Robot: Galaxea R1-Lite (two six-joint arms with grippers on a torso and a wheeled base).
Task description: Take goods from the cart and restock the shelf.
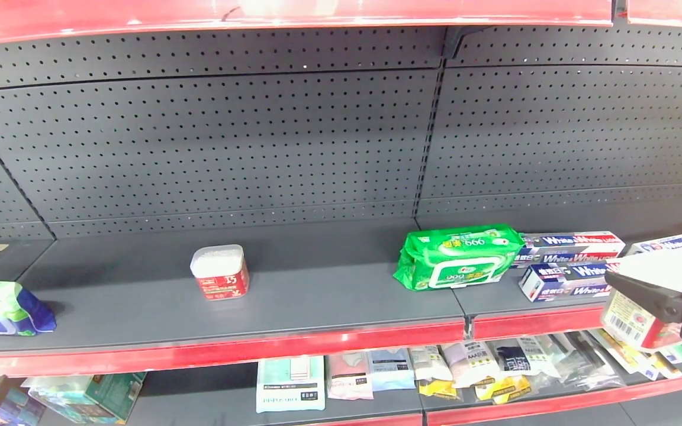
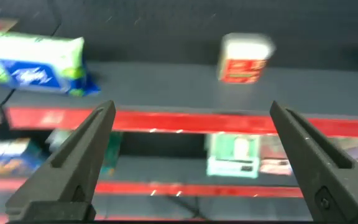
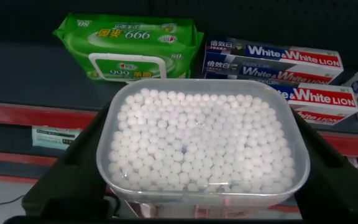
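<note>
Grey shelf (image 1: 317,296) restocking: gripping the bead tub (image 1: 631,319) in the right tool (image 3: 204,130) off the shelf's right front edge, holding the left tool (image 2: 191,107) open, next probably needing placement beside the matching tub (image 1: 220,272).

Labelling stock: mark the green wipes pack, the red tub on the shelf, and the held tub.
Green wipes pack (image 1: 458,255): head view, top face.
Red tub (image 1: 221,278): head view, red side.
Held tub (image 3: 201,140): right wrist view, clear lid.
</note>
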